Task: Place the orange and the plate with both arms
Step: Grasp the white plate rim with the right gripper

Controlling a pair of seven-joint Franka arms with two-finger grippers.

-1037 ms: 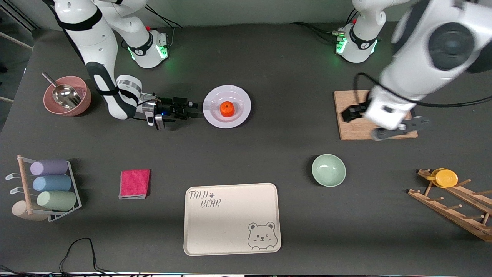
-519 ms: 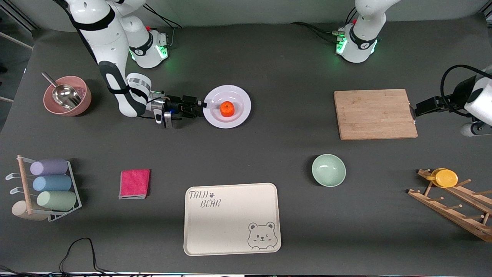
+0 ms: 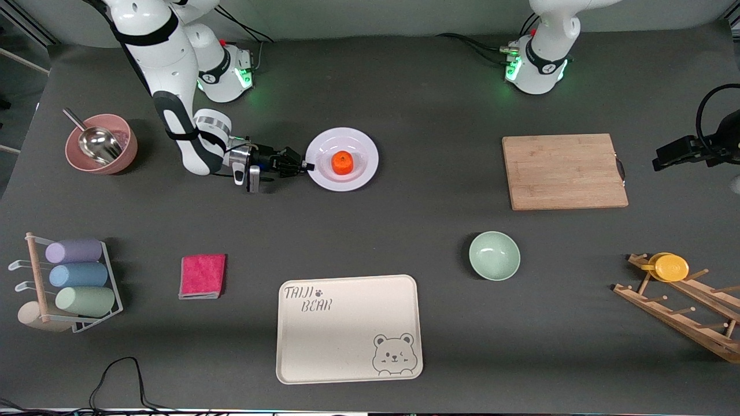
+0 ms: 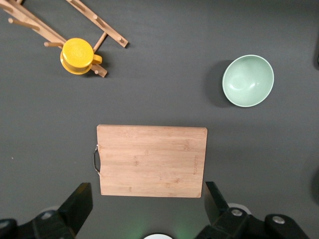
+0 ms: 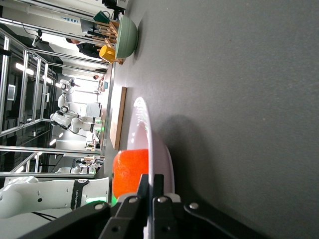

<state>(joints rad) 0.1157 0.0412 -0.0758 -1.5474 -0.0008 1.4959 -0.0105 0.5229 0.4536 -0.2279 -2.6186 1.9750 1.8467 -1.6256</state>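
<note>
Nearest the front camera lies the cream bear tray [image 3: 348, 328], with the mint-green bowl [image 3: 494, 255] a little farther back toward the left arm's end of the table [image 3: 416, 225]. Farther still, in the middle row, the white plate [image 3: 341, 159] rests flat with the orange [image 3: 342, 162] sitting in its shallow centre. The right gripper [image 3: 307, 167] lies low at the plate's rim on the right arm's side; in the right wrist view its jaws are pinched nearly together on the thin edge of the plate [image 5: 149, 149], the orange [image 5: 130, 172] just inside the rim.

The wooden cutting board [image 3: 563, 171] lies toward the left arm's end. The left gripper [image 4: 144, 209] hangs high above it, jaws spread wide and holding nothing; this arm waits.

The grip is a thin bite on one edge only. If the plate is lifted from there it will likely tip, and the round orange could roll off; a glossy rim may also slip from the jaws.
</note>
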